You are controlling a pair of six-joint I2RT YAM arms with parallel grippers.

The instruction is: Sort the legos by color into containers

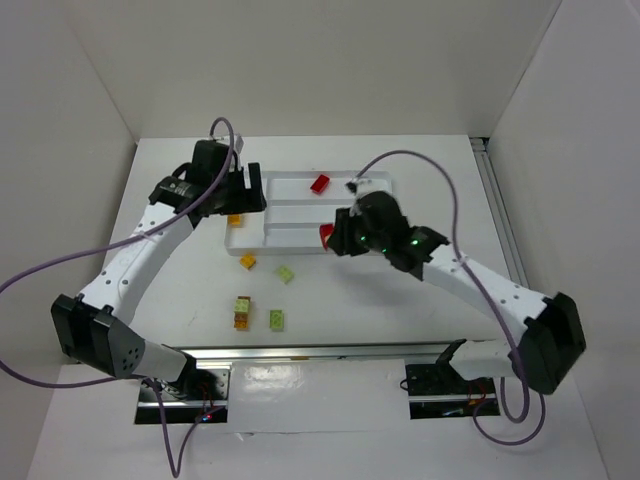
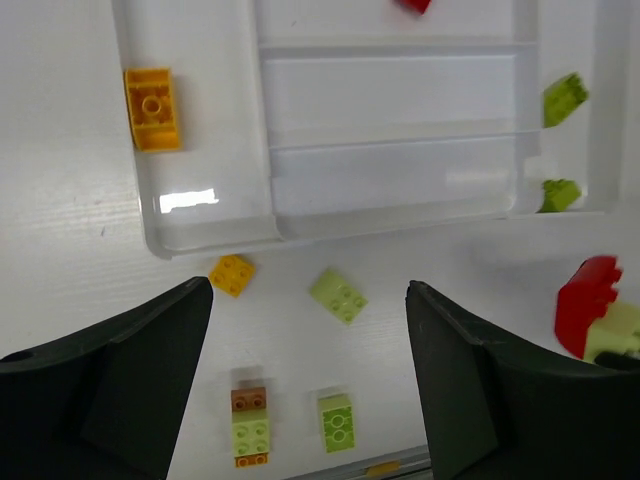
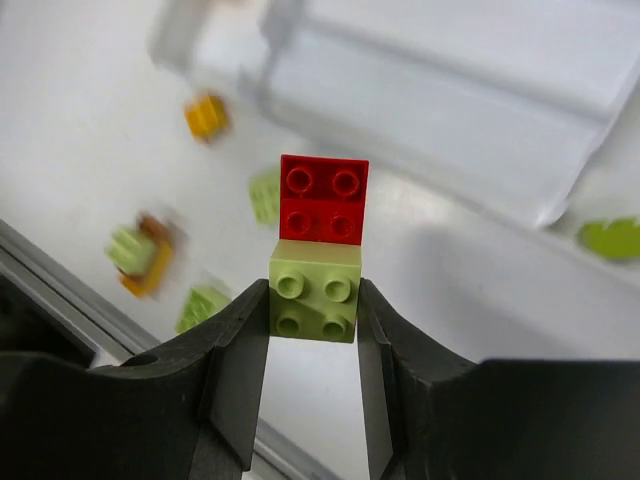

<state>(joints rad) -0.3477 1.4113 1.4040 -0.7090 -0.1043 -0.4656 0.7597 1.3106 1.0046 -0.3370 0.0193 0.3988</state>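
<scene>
Four legos (image 2: 152, 108) lie in the white tray (image 2: 200, 235); four loose legos (image 2: 337, 295) wait outside. Right gripper (image 3: 313, 300) pinches a red-and-green stack (image 3: 322, 215), left gripper (image 2: 308, 300) spread wide.

The legos (image 2: 337, 295) and tray (image 2: 390, 175) are glossy plastic; the table (image 2: 60, 250) looks matt.

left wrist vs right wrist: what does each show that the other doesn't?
Left wrist only: the orange brick in the tray's left section, and the left jaws standing open. Right wrist only: the right jaws shut on the green half of the red-green stack, red half sticking out. Both: the tray, the stack (cut off at the left wrist's right edge) and the loose bricks beside the tray.
</scene>
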